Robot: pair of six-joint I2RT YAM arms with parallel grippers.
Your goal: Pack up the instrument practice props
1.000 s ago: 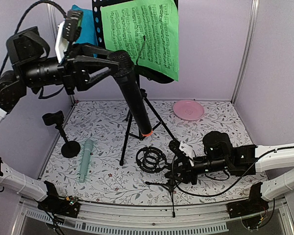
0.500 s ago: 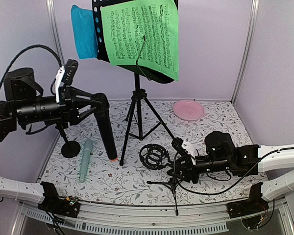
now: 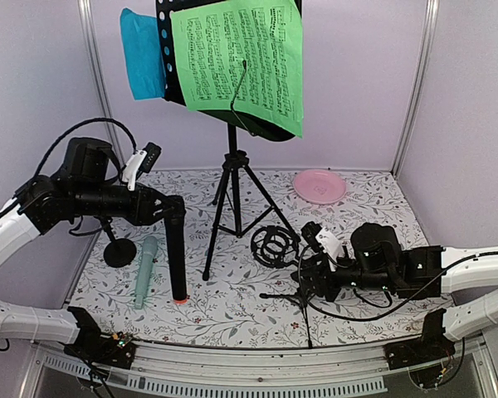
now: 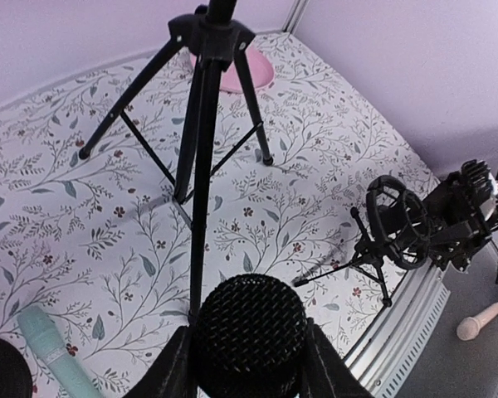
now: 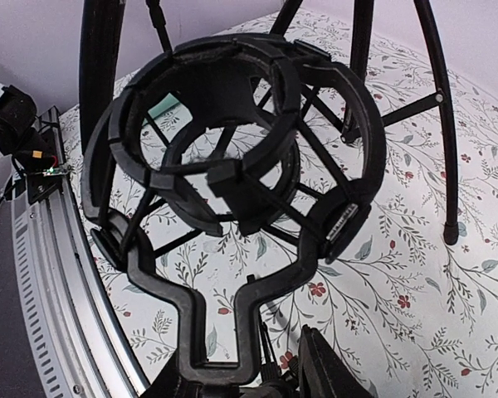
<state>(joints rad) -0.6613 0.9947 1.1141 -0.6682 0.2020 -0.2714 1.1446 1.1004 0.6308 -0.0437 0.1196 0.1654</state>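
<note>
Clamping black microphone (image 3: 177, 257) upright, left gripper (image 3: 171, 209); right gripper (image 3: 310, 270) grips mic support (image 3: 274, 245) by front edge of table (image 3: 232, 313)

The grille of the black microphone (image 4: 249, 332) is a fine mesh that looks like metal, dark and matt, while the shock mount (image 5: 232, 166) looks like moulded black plastic, smooth with a soft shine on its edges. The tripod legs (image 4: 201, 166) are smooth black tubes with a light gloss. The green music sheet (image 3: 241, 58) is thin matt paper, the table cover (image 4: 108, 240) is matt with printed flowers, and the pink plate (image 3: 319, 186) looks smooth.
</note>
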